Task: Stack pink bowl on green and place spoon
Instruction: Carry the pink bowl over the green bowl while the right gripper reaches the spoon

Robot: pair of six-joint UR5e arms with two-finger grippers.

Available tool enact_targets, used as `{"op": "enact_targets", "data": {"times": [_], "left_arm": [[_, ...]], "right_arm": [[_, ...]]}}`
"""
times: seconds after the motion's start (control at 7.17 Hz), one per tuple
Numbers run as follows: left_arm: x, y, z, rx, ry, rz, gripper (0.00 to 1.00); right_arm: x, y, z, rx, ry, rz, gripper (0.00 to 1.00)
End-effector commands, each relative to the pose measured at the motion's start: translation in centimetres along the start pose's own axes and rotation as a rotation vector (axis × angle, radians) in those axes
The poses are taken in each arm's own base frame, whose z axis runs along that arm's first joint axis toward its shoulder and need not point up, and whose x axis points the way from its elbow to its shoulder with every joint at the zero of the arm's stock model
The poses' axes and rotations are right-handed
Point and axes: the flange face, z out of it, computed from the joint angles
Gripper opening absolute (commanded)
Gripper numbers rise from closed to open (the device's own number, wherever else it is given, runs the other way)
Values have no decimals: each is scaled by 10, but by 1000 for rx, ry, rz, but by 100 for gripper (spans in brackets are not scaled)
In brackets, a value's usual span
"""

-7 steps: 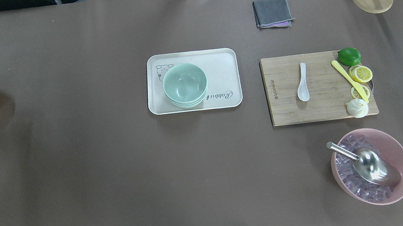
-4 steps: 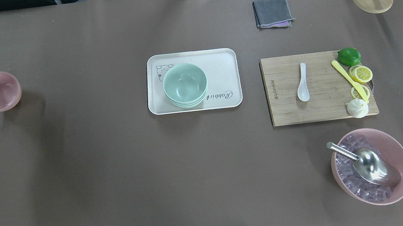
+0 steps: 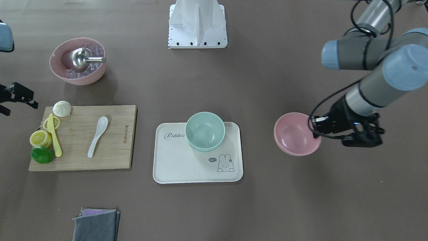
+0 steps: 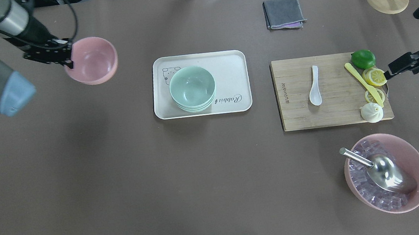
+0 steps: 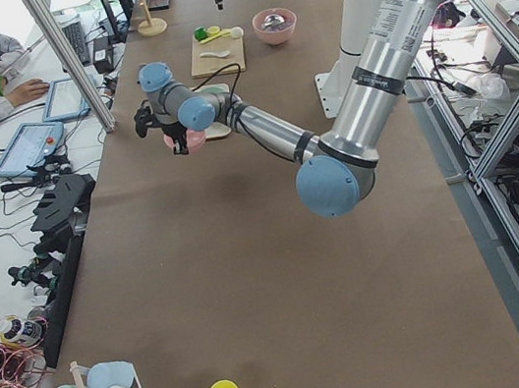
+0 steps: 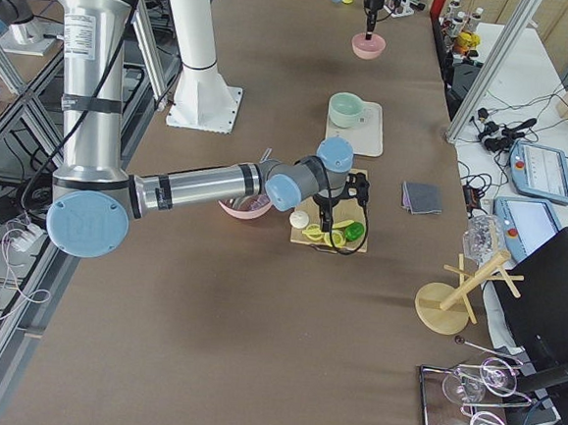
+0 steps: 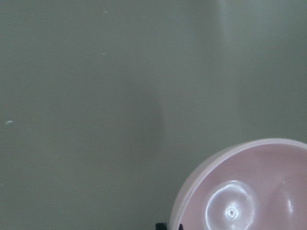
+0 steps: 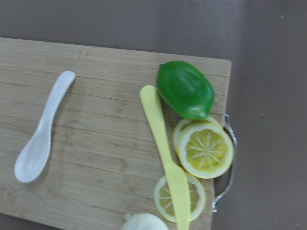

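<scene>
Left of the tray (image 4: pixel 232 61), on the robot's own left side, the left gripper (image 4: pixel 69 58) was clamped on the near rim of the pink bowl (image 4: pixel 93 60), one finger inside the rim and one outside. The bowl hung clear of the table, slightly tilted, its opening upward and its shadow falling on the brown cover nearer the robot. It was well apart from the tray's edge. On the tray itself sat the green bowl (image 4: pixel 192 87), upright and toward the tray's left half, with nothing inside it. Right of the tray lay a wooden cutting board (image 4: pixel 300 117), and on it the spoon (image 4: pixel 314 86) rested flat with its scoop toward the robot and its handle pointing away. A yellow knife (image 4: pixel 363 83), a lime (image 4: pixel 363 58) and lemon slices (image 4: pixel 375 76) occupied the board's end farthest from the tray. The right gripper (image 4: pixel 395 68) hovered over that far end, beyond the spoon as counted from the tray; its fingers appeared parted in the front-facing view and held nothing.
</scene>
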Motion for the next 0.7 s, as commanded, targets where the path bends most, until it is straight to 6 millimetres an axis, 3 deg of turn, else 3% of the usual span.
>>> {"op": "enact_targets", "data": {"times": [0.0,0.14,0.28,0.56], "left_arm": [[139,42,30,22,17,-26,0],[178,45,41,5,24,-38,0],[194,40,51,26,5,-43,0],[205,51,59,13,12,-28,0]], "right_arm": [[-84,-7,46,7,35,74,98],[-108,-5,62,19,53,74,98],[-117,-5,72,7,55,74,98],[-119,-18,85,0,65,82,98]]}}
